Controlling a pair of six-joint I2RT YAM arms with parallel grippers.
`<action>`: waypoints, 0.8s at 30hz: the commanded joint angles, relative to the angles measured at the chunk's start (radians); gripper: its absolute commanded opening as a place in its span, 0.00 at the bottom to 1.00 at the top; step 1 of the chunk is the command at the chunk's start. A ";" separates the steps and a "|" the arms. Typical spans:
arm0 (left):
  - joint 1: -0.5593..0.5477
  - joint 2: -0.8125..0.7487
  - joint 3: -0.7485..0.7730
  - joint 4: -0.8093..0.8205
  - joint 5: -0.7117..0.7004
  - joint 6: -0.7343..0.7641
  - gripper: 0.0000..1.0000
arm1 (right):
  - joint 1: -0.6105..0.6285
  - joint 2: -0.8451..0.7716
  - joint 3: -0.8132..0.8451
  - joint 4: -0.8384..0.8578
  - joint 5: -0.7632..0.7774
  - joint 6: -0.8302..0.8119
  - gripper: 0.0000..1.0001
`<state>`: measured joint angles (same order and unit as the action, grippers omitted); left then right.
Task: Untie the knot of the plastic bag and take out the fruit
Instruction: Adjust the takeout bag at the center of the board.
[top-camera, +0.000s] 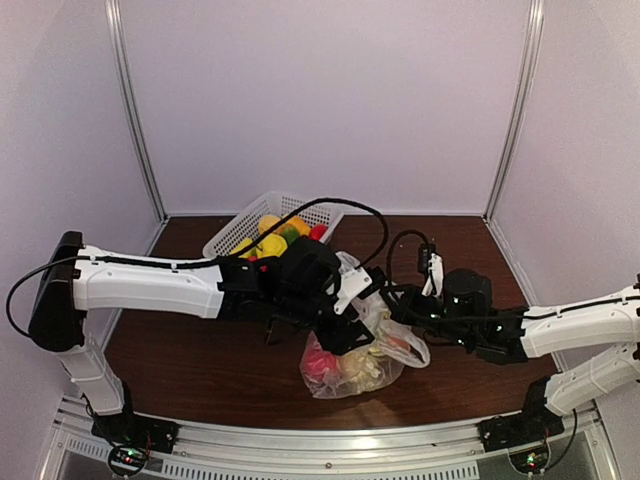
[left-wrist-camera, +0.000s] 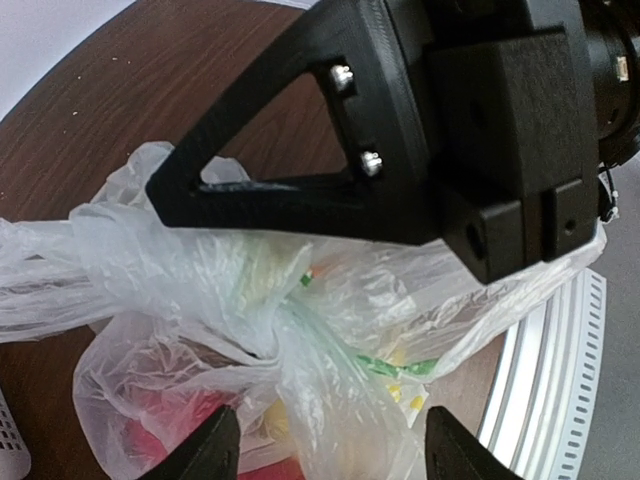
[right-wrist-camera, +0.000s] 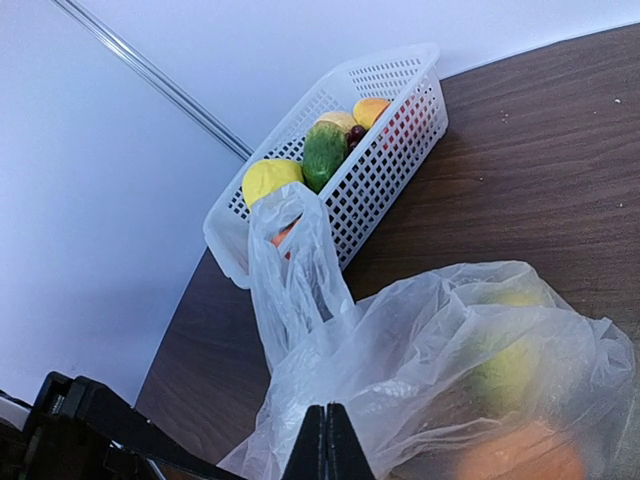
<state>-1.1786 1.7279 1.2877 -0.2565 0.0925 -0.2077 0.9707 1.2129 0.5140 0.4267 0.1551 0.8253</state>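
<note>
From above, the plastic bag (top-camera: 365, 368) with the fruit (top-camera: 321, 362) lay on the table (top-camera: 200, 350) between both arms. In the left wrist view, the left gripper (left-wrist-camera: 330, 452) stood open, the knot (left-wrist-camera: 265, 335) just ahead of it; the bag's green print was unreadable. In the right wrist view, the right gripper (right-wrist-camera: 325, 440) was closed, pinching bag film.

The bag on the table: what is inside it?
Through the film of the bag show a red fruit, a yellow-green fruit and an orange fruit. Creased film hides the rest, so their number cannot be told.
</note>
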 joint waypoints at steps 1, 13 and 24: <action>0.005 0.023 0.025 0.010 -0.021 -0.004 0.64 | -0.001 0.027 -0.023 0.043 -0.021 0.021 0.00; 0.006 0.044 0.018 0.004 -0.035 -0.004 0.32 | 0.003 0.038 -0.022 0.056 -0.032 0.018 0.00; 0.005 0.007 -0.004 -0.003 -0.052 -0.008 0.00 | 0.003 -0.101 -0.033 -0.087 0.025 -0.066 0.23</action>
<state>-1.1790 1.7569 1.2877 -0.2626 0.0608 -0.2138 0.9707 1.1969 0.4904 0.4255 0.1383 0.8219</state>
